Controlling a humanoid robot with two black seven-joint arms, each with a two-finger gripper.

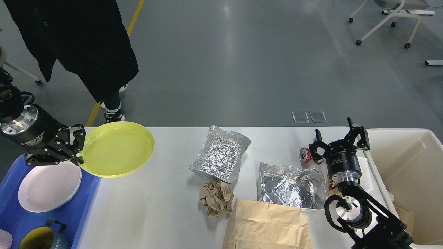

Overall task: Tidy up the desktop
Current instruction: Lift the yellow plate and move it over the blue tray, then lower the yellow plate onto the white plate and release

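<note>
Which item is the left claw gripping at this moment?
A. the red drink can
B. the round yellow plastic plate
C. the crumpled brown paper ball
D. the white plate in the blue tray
B. The left claw is clamped on the rim of the round yellow plastic plate, holding it above the white desktop edge, partly over the blue plastic tray.

The flat brown paper bag [268, 226] runs off the bottom edge. The blue plastic tray [78, 204] and the dark blue mug with a yellow inside [43, 237] are cropped at the lower left. The black gripper hides part of the red drink can [305, 154].
</note>
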